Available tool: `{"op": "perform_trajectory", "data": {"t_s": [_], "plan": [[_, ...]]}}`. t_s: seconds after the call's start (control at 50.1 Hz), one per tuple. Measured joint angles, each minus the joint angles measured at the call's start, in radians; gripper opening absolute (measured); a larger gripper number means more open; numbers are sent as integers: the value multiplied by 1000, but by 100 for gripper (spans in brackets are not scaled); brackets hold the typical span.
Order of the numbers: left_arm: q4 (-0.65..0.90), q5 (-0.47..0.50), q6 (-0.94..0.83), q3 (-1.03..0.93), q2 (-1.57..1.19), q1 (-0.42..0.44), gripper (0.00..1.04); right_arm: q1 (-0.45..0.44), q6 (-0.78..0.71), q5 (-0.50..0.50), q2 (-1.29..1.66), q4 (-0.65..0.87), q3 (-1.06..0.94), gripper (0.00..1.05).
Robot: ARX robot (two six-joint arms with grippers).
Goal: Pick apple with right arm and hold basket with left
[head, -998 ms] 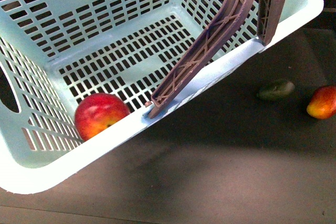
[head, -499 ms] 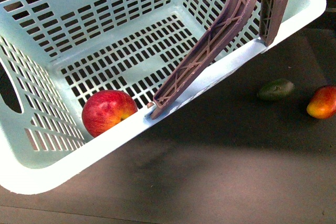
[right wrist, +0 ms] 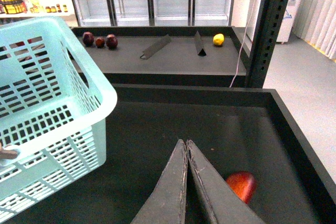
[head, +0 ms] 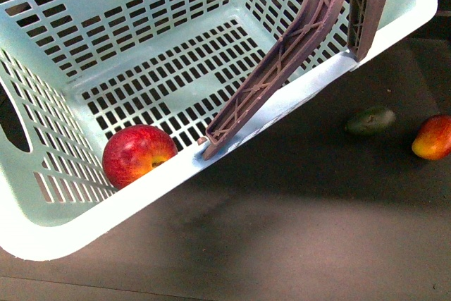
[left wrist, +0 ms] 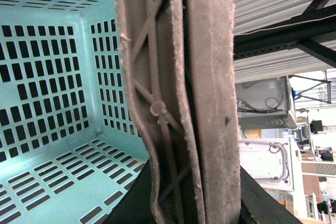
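Note:
The basket [head: 162,68] is pale mint-blue and hangs tilted over the dark table, filling the left of the front view. The red apple [head: 139,155] lies inside it against the near wall. Both brownish-mauve handles [left wrist: 178,103] are pressed together, and my left gripper [left wrist: 194,203] is shut on them, its dark jaws on either side. My right gripper [right wrist: 185,142] is shut and empty, held above the table to the right of the basket [right wrist: 52,114]. Neither arm shows in the front view.
A dark green avocado [head: 370,120] and an oblong red-and-yellow fruit [head: 433,137] lie on the table right of the basket. That red fruit [right wrist: 241,184] sits just beside my right fingers. A black post [right wrist: 268,24] and the raised table rim [right wrist: 294,124] stand on the far side.
The apple rolled a little to the right inside the basket, then back to the left. The basket rocked slightly. The avocado and the oblong fruit stayed put.

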State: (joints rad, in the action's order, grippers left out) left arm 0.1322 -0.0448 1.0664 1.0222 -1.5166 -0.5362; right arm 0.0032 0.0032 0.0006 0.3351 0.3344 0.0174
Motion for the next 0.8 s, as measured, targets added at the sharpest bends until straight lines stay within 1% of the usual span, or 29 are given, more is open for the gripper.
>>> {"op": "perform_trajectory", "data": {"t_s": [0.539, 0.599, 0.798], "plan": [[0, 0, 0, 0, 0, 0, 18, 0, 0, 0, -170, -169, 0, 2], [0, 0, 0, 0, 0, 0, 18, 0, 0, 3, -277, -308, 0, 2], [0, 0, -2, 0, 0, 0, 18, 0, 0, 1, -326, -332, 0, 2]]}}
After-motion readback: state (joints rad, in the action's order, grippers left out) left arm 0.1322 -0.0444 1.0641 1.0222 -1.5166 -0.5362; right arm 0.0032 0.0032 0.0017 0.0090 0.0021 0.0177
